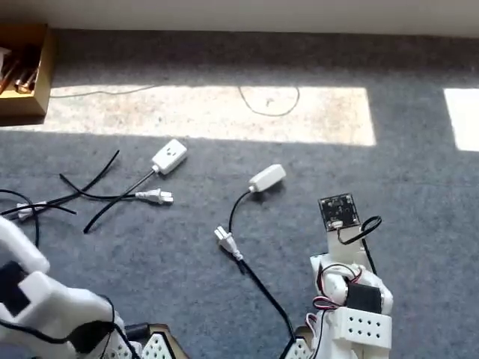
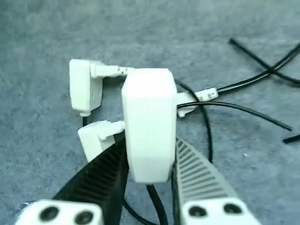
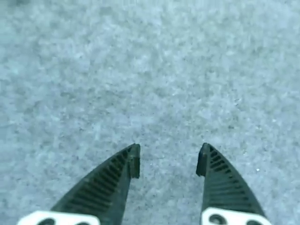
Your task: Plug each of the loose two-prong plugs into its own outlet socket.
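My left gripper [image 2: 151,150] is shut on a white outlet socket [image 2: 149,112], held upright between its fingers. Just beyond it a second white socket [image 2: 82,89] lies on the carpet with a white plug [image 2: 111,71] against its side; I cannot tell if it is seated. Another white piece [image 2: 96,137] lies beside the left finger. In the high view a white socket [image 1: 171,157] and a loose two-prong plug [image 1: 155,197] lie left of centre. A second socket [image 1: 267,178] and plug [image 1: 224,241] lie mid-floor. My right gripper [image 3: 168,161] hangs open over bare carpet.
Black cords [image 1: 90,191] cross the grey carpet at the left, and one cord [image 1: 262,288] runs toward the arm bases. A wooden box [image 1: 30,71] stands at the back left. The right arm [image 1: 348,292] stands at the front right, the left arm [image 1: 45,307] at the front left.
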`<state>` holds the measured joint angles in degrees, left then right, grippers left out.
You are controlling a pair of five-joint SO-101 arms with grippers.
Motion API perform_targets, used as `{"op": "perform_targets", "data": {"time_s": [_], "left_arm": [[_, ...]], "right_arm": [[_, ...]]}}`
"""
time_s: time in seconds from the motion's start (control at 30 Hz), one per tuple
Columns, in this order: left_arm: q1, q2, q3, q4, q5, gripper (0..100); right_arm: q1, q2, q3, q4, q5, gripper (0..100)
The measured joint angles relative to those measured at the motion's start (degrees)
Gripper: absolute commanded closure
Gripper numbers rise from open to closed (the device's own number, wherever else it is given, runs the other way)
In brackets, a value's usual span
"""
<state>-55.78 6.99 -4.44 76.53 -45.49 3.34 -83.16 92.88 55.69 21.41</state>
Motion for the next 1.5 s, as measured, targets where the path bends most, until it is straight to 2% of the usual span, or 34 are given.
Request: {"op": "perform_targets", "data": {"time_s": [0.1, 0.23, 0.4, 0.63, 0.7, 0.8, 0.9, 1.0, 1.13, 1.23, 1.4, 1.47, 1.5], "left_arm": [[-5.4, 9.4, -6.2, 0.0, -2.2, 100], [-8.7, 20.4, -14.8, 0.0, -3.2, 100], [-8.8, 28.3, -22.2, 4.7, -4.3, 100], [-8.7, 30.2, -24.9, 9.8, -6.6, 100], [-8.3, 30.3, -24.9, 12.0, -9.4, 100], [-6.2, 30.3, -24.5, 20.0, -18.2, 100], [-2.4, 27.0, -18.0, 24.4, -24.2, 100], [4.5, 18.9, -5.9, 25.0, -31.6, 100], [19.6, 4.6, 15.0, 25.0, -33.8, 100], [34.8, -7.3, 29.0, 25.0, -34.0, 100], [64.9, -27.3, 49.8, 23.2, -34.0, 99], [76.7, -34.0, 56.5, 19.7, -33.9, 96], [81.5, -36.8, 59.1, 17.1, -33.4, 91]], "right_arm": [[0.0, 0.0, 0.0, 0.0, 0.0, 79.7], [0.0, 0.0, 0.0, 0.0, 0.0, 79.7], [0.0, 0.0, 0.0, 0.0, 0.0, 79.7], [0.0, 0.0, 0.0, 0.0, 0.0, 79.7], [0.0, 0.0, 0.0, 0.0, 0.0, 79.7], [-0.3, 0.0, 0.0, 0.0, 0.0, 79.7], [-1.4, 0.0, 0.4, 0.0, 0.0, 79.7], [-3.2, 0.0, 1.6, 0.0, 0.0, 79.7], [-3.4, 0.0, 1.7, 0.0, 0.0, 79.7], [-3.5, 0.0, 1.7, 0.0, 0.0, 79.7], [-3.5, 0.0, 1.8, 0.0, 0.0, 79.7], [-3.5, 0.0, 1.8, 0.0, 0.0, 79.7], [-3.5, 0.0, 1.8, 0.0, 0.0, 79.7]]}}
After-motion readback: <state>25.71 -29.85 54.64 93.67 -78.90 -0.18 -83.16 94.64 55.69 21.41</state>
